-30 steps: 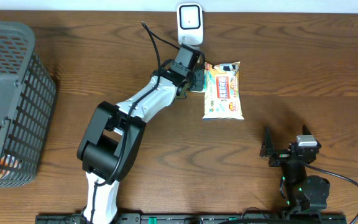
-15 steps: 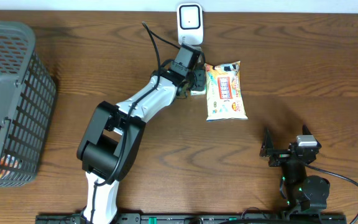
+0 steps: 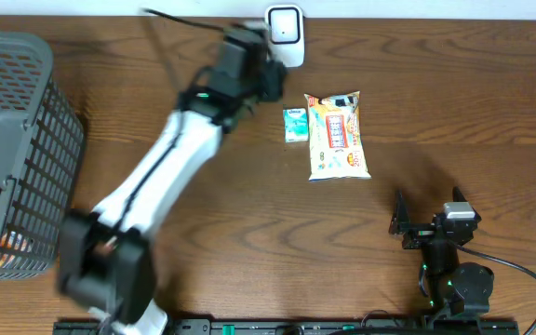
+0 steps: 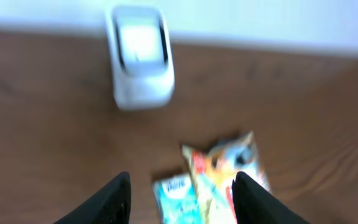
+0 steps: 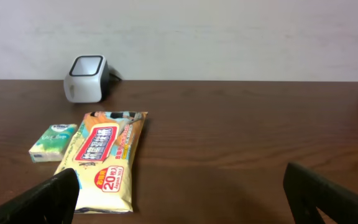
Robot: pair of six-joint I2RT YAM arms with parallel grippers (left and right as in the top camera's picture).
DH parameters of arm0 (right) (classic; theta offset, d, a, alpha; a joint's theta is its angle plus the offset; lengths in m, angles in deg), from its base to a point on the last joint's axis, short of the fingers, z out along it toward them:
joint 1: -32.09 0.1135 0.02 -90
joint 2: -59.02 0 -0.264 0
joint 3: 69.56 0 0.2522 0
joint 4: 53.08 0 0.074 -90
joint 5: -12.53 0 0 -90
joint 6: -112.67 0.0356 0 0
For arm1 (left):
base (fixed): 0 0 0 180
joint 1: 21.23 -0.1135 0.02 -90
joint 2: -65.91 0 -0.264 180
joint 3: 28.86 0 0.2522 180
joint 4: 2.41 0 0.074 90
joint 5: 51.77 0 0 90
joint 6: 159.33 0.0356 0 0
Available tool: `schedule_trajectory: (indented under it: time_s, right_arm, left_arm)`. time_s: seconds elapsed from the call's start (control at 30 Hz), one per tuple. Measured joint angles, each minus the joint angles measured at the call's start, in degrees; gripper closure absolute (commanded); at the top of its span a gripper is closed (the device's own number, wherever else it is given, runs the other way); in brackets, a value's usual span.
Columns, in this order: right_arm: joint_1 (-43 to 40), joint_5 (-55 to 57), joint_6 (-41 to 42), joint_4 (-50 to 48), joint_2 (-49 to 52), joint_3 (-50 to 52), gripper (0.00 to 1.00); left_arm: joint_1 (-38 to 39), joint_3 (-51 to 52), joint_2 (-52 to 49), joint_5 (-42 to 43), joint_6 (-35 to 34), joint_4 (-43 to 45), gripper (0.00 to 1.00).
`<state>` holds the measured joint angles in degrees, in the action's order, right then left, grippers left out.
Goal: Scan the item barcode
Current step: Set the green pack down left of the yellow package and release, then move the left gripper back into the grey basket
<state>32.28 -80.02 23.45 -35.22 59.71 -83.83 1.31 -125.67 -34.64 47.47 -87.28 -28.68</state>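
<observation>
One small green tissue packet (image 3: 294, 125) lies on the bench (image 3: 454, 112) just beside one wet-wipes pack (image 3: 338, 136), near one white scanner (image 3: 285, 26), with the left pincer (image 4: 182, 180) hovering open and empty, the right pincer (image 5: 179, 177) wide open, and one basket (image 3: 26, 112) far left.

Glossy plastic wipes pack (image 3: 338, 136), grained wooden table (image 3: 463, 102)
</observation>
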Motion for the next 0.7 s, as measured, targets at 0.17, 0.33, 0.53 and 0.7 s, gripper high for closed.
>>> schedule_trajectory:
  time_s: [0.17,0.33,0.53,0.7]
  right_arm:
    - [0.0,0.0,-0.02,0.0,0.0,0.0,0.01]
    - [0.0,0.0,-0.02,0.0,0.0,0.0,0.01]
    - [0.0,0.0,0.0,-0.02,0.0,0.0,0.01]
    - [0.0,0.0,0.0,-0.02,0.0,0.0,0.01]
  left_arm:
    - [-7.37,-0.02,11.91,-3.26,-0.02,-1.05,0.37]
    - [-17.44,-0.02,19.82,-13.57,0.0,-4.94,0.32]
    - [-32.81,-0.02,23.41,-29.51,0.0,-11.61,0.32]
    - [-46.25,-0.02,23.04,-35.28,0.0,-17.29,0.32]
